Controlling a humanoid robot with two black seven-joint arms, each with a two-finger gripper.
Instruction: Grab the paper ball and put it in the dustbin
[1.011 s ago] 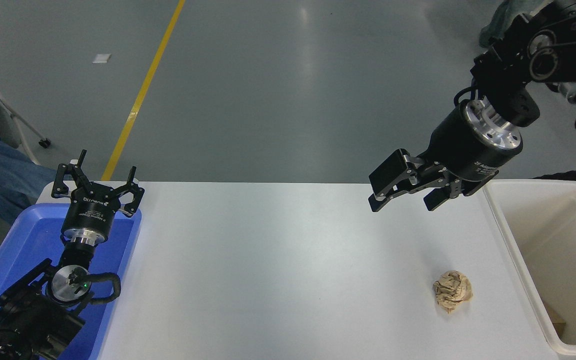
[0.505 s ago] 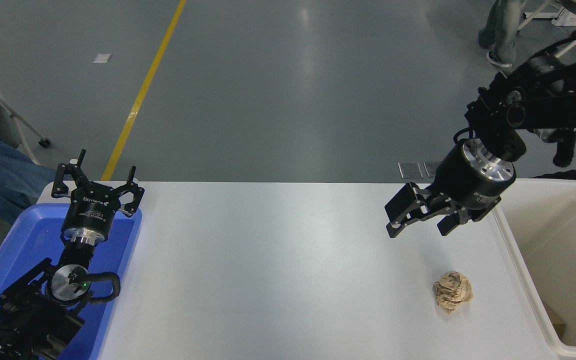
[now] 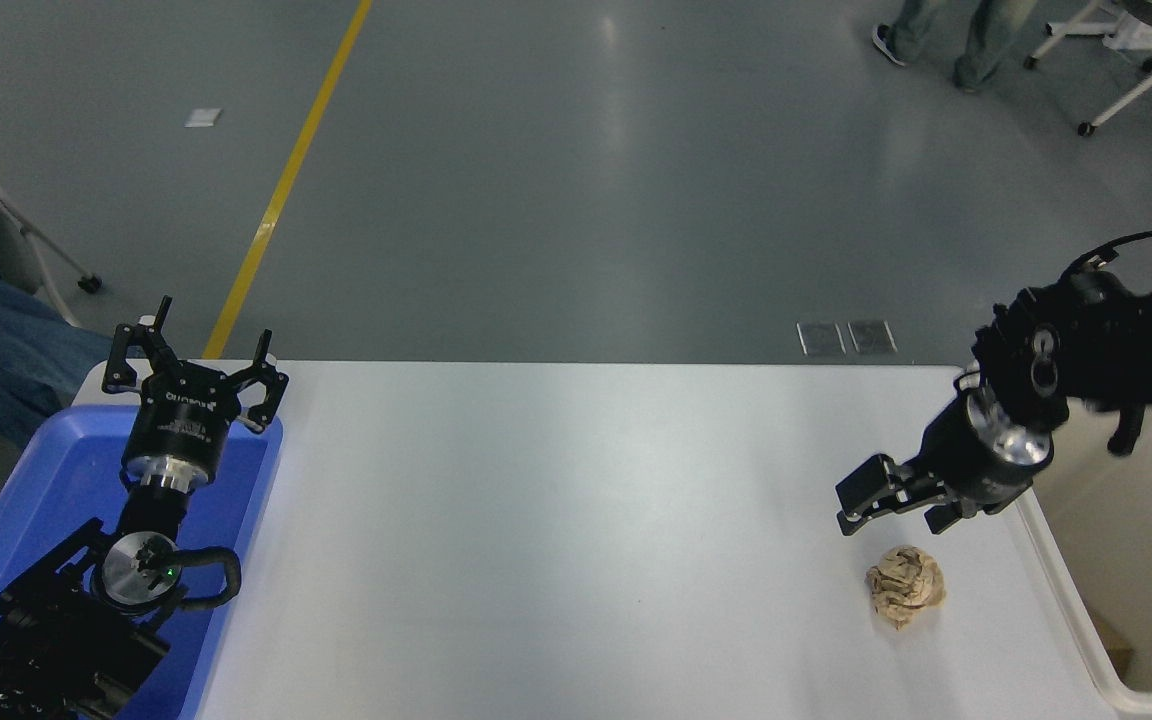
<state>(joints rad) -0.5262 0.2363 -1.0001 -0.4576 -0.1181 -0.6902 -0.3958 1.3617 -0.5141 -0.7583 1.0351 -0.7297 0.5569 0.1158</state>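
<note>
White table (image 3: pixel 556 520) bears the paper ball (image 3: pixel 904 584) near the spread right gripper (image 3: pixel 894 517); its label is unreadable.

The white table (image 3: pixel 556 520) carries a crumpled tan paper ball (image 3: pixel 904 584) near its right end. A blue plastic tray (image 3: pixel 26 500) sits at the table's left end, and the cream-white dustbin (image 3: pixel 1066 590) stands at its right end, just beside the ball.

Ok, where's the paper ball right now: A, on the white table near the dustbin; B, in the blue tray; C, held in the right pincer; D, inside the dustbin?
A: the paper ball sits on the table, left of the dustbin, with the open right pincer just beyond it, apart.
</note>
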